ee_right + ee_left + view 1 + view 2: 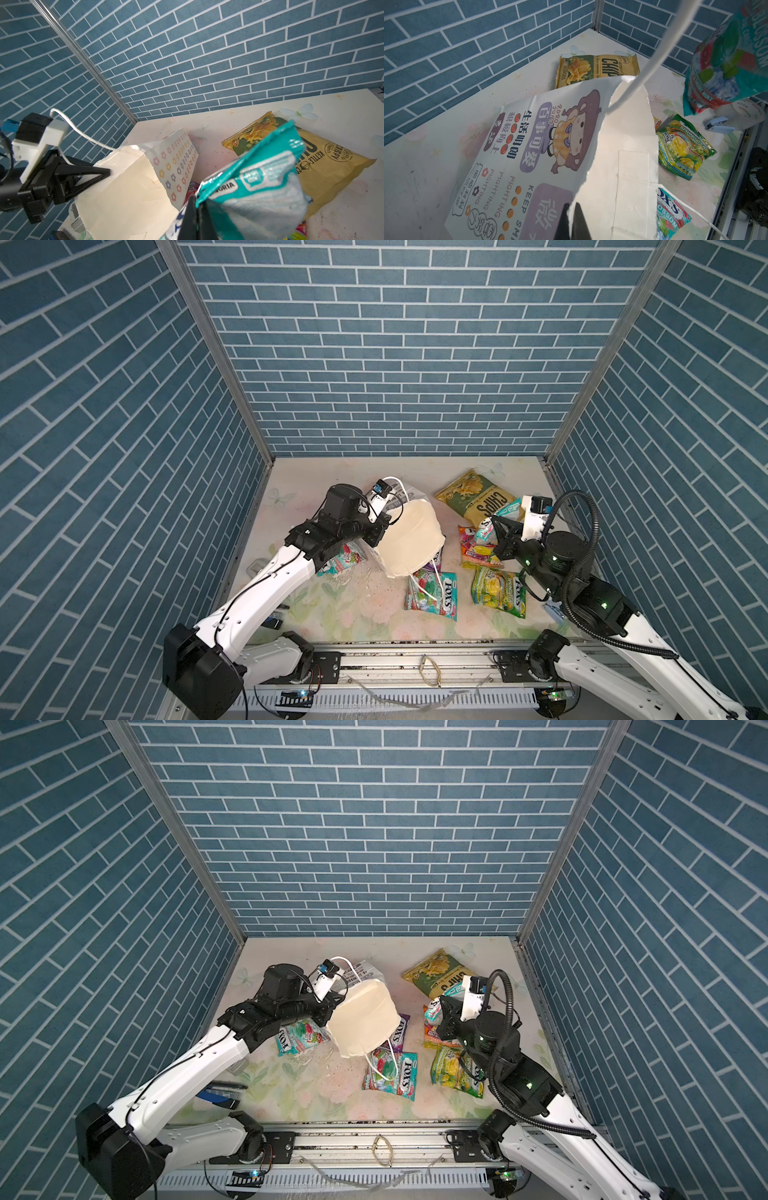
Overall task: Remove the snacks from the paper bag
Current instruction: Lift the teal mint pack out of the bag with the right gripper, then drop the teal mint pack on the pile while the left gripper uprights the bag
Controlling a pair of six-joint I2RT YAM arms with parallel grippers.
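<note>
Left pincer (571, 206) was clamped on the paper bag (409, 539) rim, mid-desk (353, 616). Right pincer (196, 204) was clamped on a teal pouch (259, 187), raised beside the chips bag (478, 497). Bag interior looked empty, so probably the last pouch; next move: lower onto a bare spot and release.

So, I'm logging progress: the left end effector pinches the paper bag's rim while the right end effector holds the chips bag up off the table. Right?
Not quite. The right end effector holds a teal candy pouch up, not the chips bag, which lies flat on the table; the right wrist view shows it. The left end effector does pinch the rim of the paper bag.
</note>
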